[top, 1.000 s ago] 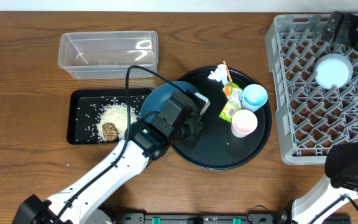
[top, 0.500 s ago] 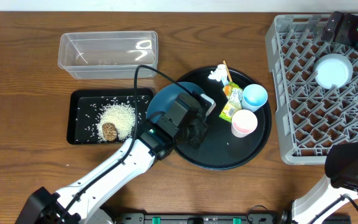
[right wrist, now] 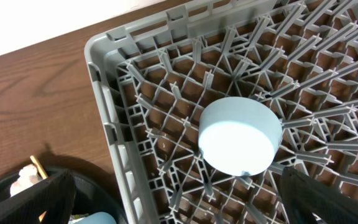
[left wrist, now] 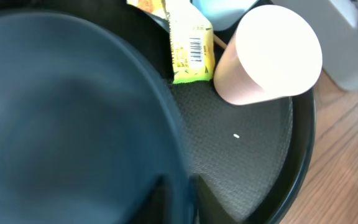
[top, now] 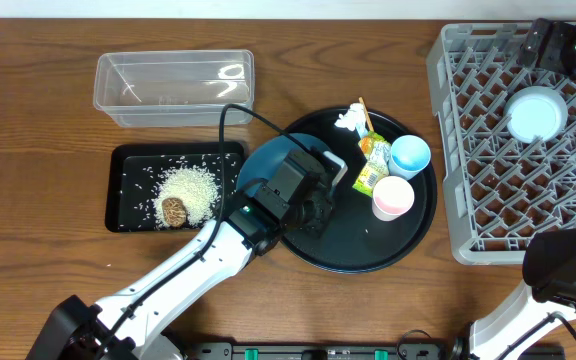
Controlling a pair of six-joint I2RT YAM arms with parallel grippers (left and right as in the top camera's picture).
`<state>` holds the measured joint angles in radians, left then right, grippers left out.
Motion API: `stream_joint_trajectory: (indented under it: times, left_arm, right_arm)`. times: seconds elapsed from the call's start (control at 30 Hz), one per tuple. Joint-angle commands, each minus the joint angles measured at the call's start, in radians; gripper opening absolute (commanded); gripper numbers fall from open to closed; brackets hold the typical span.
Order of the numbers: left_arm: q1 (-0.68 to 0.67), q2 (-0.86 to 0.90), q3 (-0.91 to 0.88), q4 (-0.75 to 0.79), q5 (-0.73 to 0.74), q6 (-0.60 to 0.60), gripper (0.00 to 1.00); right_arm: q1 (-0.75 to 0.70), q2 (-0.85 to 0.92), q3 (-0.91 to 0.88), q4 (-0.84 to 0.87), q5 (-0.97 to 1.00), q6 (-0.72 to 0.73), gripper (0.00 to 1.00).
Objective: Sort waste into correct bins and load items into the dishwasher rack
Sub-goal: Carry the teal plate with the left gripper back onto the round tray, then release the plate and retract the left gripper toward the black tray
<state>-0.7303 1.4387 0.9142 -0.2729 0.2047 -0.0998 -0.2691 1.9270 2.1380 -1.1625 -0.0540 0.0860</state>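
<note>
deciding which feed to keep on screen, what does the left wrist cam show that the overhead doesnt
Only the left wrist: the barcode on the wrapper, close up.
Only the overhead: the shallow black tray with rice, the clear tub, and the white bowl in the rack.
Both: the dark blue plate, the pink cup and the round black tray.

A black barcode stands on the printed wrapper (left wrist: pixel 188 43), its digits too small to read; nothing else is legible.
</note>
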Motion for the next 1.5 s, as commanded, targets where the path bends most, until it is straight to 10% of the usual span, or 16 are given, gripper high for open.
stream_joint_trajectory:
  times: [0.0, 0.4, 0.8, 1.47]
  left_arm:
    - [0.0, 0.004, 0.004, 0.007, -0.004, -0.002, 0.27]
    - [0.001, -0.097, 0.034, 0.005, 0.047, -0.022, 0.38]
    - [0.172, -0.507, 0.034, -0.299, -0.312, -0.217, 0.98]
    - [0.842, -0.731, 0.034, -0.683, -0.351, -0.534, 0.98]
  right_arm:
    - [-0.005, -0.01, 0.008, -0.001, -0.003, -0.013, 0.99]
    - [-0.005, -0.01, 0.008, -0.001, -0.002, -0.013, 0.99]
    - [-0.006, -0.01, 0.008, -0.001, -0.003, -0.013, 0.99]
    - [-0.006, -0.01, 0.008, 0.067, -0.013, -0.004, 0.99]
